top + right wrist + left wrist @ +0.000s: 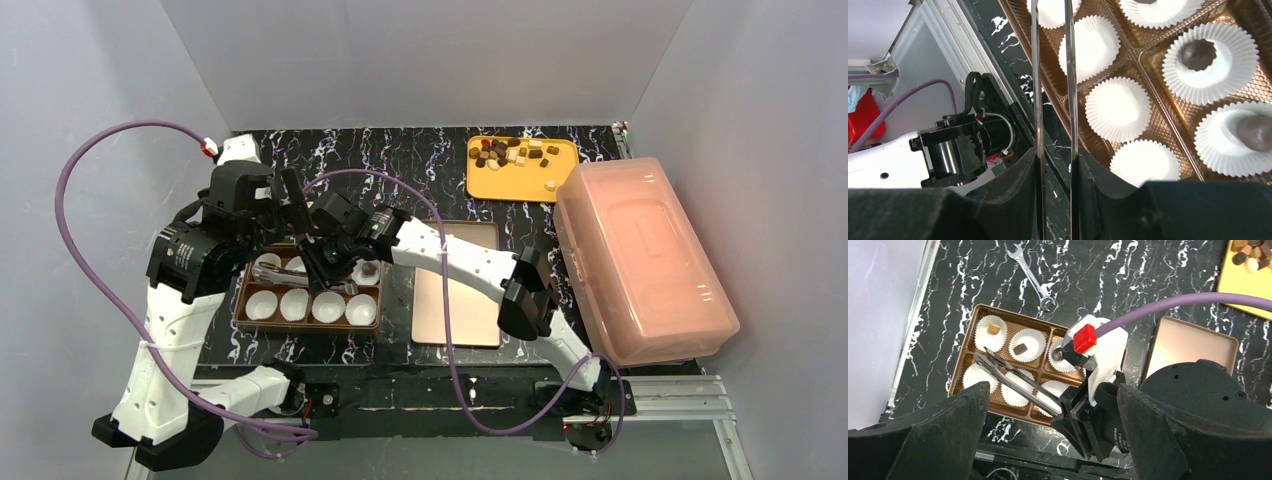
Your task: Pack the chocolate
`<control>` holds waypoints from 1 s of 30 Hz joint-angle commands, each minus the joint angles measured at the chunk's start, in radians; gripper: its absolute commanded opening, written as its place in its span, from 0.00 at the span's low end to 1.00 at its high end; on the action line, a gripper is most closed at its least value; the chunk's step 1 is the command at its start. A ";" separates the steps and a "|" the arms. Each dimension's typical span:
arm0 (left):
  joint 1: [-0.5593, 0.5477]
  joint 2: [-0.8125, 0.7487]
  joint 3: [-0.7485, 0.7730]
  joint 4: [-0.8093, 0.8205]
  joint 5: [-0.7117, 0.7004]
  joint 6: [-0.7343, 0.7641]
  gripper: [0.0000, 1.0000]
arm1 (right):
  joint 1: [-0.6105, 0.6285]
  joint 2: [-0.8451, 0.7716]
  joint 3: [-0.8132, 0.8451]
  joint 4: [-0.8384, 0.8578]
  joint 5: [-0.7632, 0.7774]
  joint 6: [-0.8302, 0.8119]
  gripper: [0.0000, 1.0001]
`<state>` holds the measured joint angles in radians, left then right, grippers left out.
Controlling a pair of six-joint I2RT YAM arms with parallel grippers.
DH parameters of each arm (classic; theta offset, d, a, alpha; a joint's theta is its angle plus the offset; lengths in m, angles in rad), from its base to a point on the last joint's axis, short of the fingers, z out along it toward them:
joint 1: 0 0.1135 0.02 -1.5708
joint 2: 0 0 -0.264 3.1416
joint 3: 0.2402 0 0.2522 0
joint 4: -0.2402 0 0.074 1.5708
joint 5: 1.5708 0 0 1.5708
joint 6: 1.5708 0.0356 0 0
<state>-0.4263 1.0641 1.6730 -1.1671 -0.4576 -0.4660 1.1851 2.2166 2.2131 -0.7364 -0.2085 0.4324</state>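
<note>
Loose chocolate (515, 153) chunks, dark, tan and cream, lie on a yellow tray (490, 182) at the back right. A brown box (243, 300) holds white paper cups. Four cups hold pieces: a tan chunk (993, 329), a dark chunk (1020, 348) and two round dark pieces (1199, 54). My right gripper (335, 255) (1054, 165) is shut on metal tongs (1013, 377) (1037, 75), which reach over the box's empty front cups. I see nothing between the tong tips. My left gripper (285, 205) (1053, 390) hangs open above the box, holding nothing.
A flat copper-brown lid (457, 285) lies right of the box. A large pink plastic container (640, 255) stands at the right edge. A wrench (1033, 277) lies on the marbled black mat behind the box. Purple cables arc over both arms.
</note>
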 commanded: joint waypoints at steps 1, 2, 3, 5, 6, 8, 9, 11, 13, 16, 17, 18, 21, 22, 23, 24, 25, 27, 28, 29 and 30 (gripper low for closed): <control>0.001 -0.008 0.027 -0.013 -0.018 -0.013 0.99 | 0.030 0.033 0.070 0.058 -0.051 -0.029 0.33; 0.001 -0.008 0.027 -0.013 -0.018 -0.013 0.99 | 0.031 0.039 0.072 0.058 -0.056 -0.027 0.33; 0.001 -0.008 0.027 -0.012 -0.018 -0.013 0.99 | 0.033 0.044 0.072 0.058 -0.060 -0.027 0.33; 0.001 -0.006 0.025 -0.010 -0.017 -0.011 1.00 | 0.037 0.052 0.072 0.057 -0.061 -0.026 0.33; 0.001 -0.007 0.024 -0.008 -0.017 -0.010 0.99 | 0.040 0.055 0.073 0.058 -0.063 -0.026 0.34; 0.001 -0.006 0.022 -0.008 -0.017 -0.008 0.99 | 0.043 0.063 0.076 0.057 -0.069 -0.025 0.34; 0.001 -0.006 0.021 -0.007 -0.016 -0.008 0.99 | 0.045 0.067 0.077 0.057 -0.073 -0.025 0.34; 0.001 -0.009 0.017 -0.004 -0.016 -0.008 1.00 | 0.048 0.076 0.081 0.056 -0.078 -0.025 0.34; 0.001 -0.012 0.012 -0.002 -0.015 -0.008 1.00 | 0.051 0.088 0.085 0.053 -0.083 -0.025 0.35; 0.001 -0.016 0.006 0.000 -0.015 -0.008 1.00 | 0.052 0.103 0.093 0.054 -0.093 -0.022 0.36; 0.001 -0.017 0.005 -0.001 -0.017 -0.008 1.00 | 0.053 0.108 0.096 0.053 -0.094 -0.021 0.36; 0.001 -0.017 0.004 -0.001 -0.018 -0.008 0.99 | 0.053 0.114 0.102 0.052 -0.096 -0.022 0.37; 0.001 -0.022 0.002 0.002 -0.019 -0.007 0.99 | 0.053 0.127 0.116 0.047 -0.096 -0.022 0.37; 0.001 -0.022 0.001 0.004 -0.019 -0.005 1.00 | 0.053 0.131 0.120 0.045 -0.096 -0.022 0.38; 0.001 -0.023 0.000 0.005 -0.019 -0.006 1.00 | 0.054 0.135 0.124 0.044 -0.095 -0.020 0.38; 0.001 -0.022 0.000 0.006 -0.018 -0.004 0.99 | 0.053 0.137 0.125 0.043 -0.097 -0.020 0.38; 0.001 -0.021 -0.001 0.006 -0.018 -0.004 0.99 | 0.053 0.141 0.128 0.044 -0.098 -0.020 0.39; 0.001 -0.023 -0.004 0.010 -0.018 -0.002 0.99 | 0.053 0.143 0.132 0.042 -0.100 -0.019 0.40; 0.001 -0.024 -0.004 0.011 -0.017 -0.002 0.99 | 0.054 0.144 0.133 0.042 -0.098 -0.019 0.41; 0.001 -0.025 -0.005 0.012 -0.018 -0.002 0.99 | 0.053 0.144 0.134 0.040 -0.096 -0.019 0.41; 0.001 -0.024 -0.005 0.015 -0.016 -0.002 0.99 | 0.053 0.142 0.134 0.039 -0.093 -0.019 0.42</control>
<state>-0.4229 1.0500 1.6726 -1.1645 -0.4728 -0.4587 1.2366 2.3734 2.2871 -0.7078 -0.2832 0.4191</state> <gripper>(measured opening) 0.992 0.416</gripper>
